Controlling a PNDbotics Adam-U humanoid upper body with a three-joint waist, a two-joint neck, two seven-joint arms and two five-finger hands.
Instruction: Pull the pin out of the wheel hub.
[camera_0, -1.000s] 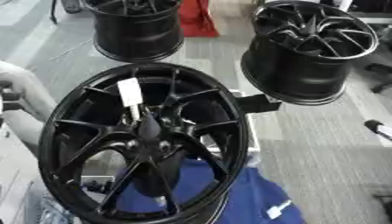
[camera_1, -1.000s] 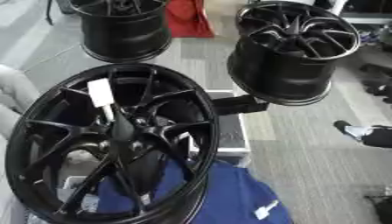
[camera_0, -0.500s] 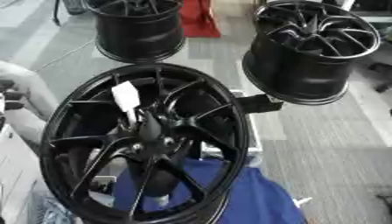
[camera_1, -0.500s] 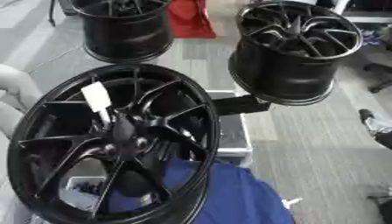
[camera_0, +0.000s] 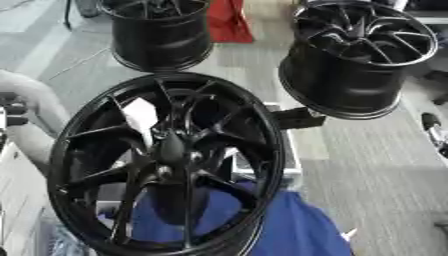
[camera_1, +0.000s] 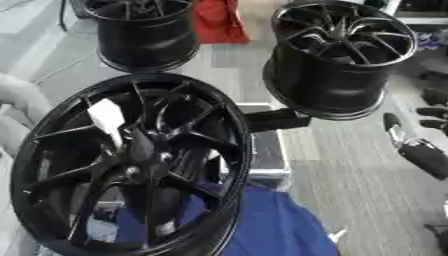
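Observation:
A large black spoked wheel (camera_0: 166, 165) stands tilted in the foreground and fills the lower left of both views. Its hub (camera_0: 171, 150) sits at the middle where the spokes meet. I cannot make out a pin there. A white tag (camera_0: 140, 114) hangs on an upper spoke. A black block (camera_0: 297, 118) juts out at the wheel's upper right rim. My right hand shows at the right edge of both views.
Two more black wheels stand above the grey floor behind, one at the back left (camera_0: 157, 35) and one at the back right (camera_0: 359, 55). A blue cloth (camera_0: 297, 225) lies under the front wheel. A pale rounded shape (camera_0: 31, 105) sits at the left edge. My dark right hand shows at the right.
The front wheel and its tag have turned slightly. My right hand at the right edge has moved.

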